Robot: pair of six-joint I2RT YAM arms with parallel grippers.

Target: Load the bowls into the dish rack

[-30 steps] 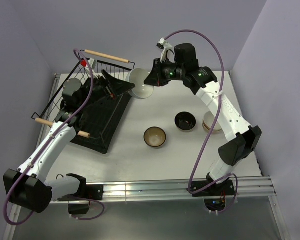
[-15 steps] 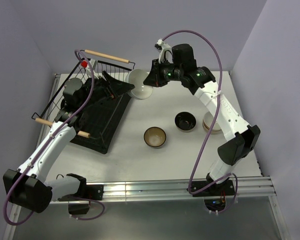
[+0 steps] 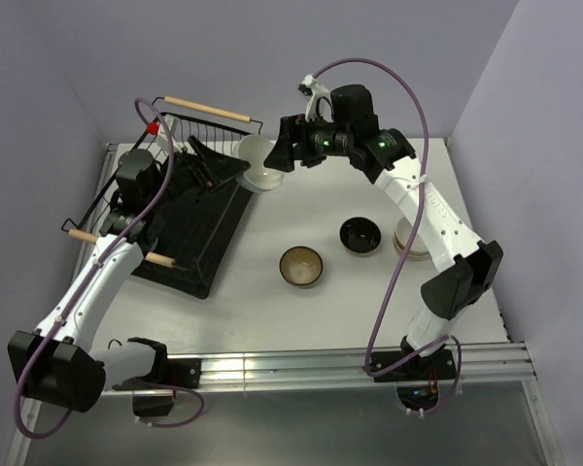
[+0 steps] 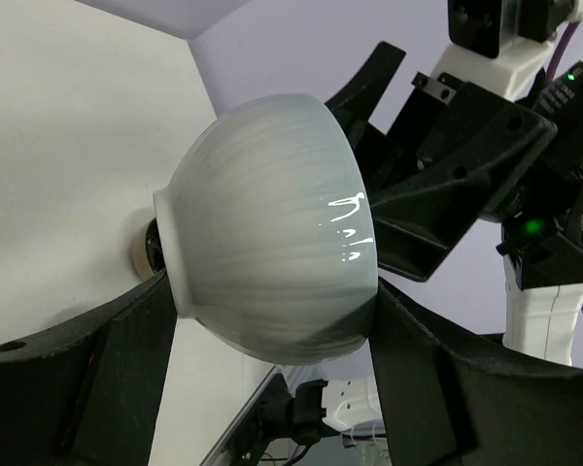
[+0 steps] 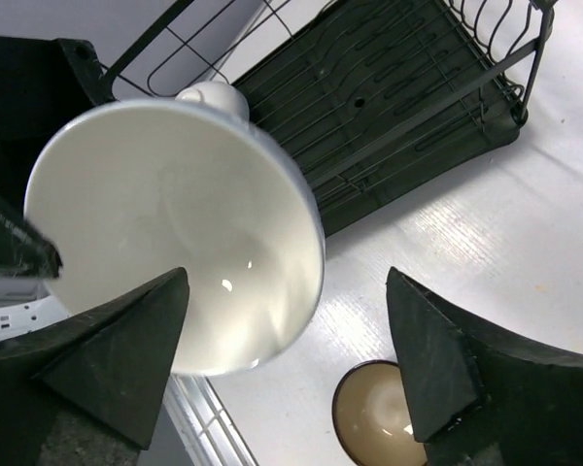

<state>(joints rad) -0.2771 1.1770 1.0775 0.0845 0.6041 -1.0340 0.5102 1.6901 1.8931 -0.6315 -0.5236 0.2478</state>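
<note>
Viewing from the top external camera: the left gripper (image 3: 243, 167) held a white bowl (image 3: 257, 163) in the air at the far right corner of the dish rack (image 3: 189, 209). The right gripper (image 3: 280, 151) stood just beside the bowl on its other side. A brown bowl (image 3: 300, 266) with a tan inside and a black bowl (image 3: 360, 236) sat upright on the table (image 3: 272, 320), apart from each other. Cream bowls (image 3: 411, 245) sat partly hidden behind the right arm.

Left wrist: the white bowl (image 4: 272, 223) lay on its side, foot to the left. The left gripper (image 4: 272, 286) was closed on it, with both black fingers (image 4: 107, 369) pressed against its wall. Beyond it, the right gripper (image 4: 403, 146) had its jaws spread apart.

Right wrist: the white bowl (image 5: 175, 233) faced the camera, showing its inside. The right gripper (image 5: 287, 282) was wide open and gripped nothing. One of its fingers (image 5: 107, 369) overlapped the bowl's lower rim and the other was well clear of the bowl. The dish rack (image 5: 408, 97) lay behind the bowl, and the brown bowl (image 5: 369, 425) was at the bottom edge of the view.
</note>
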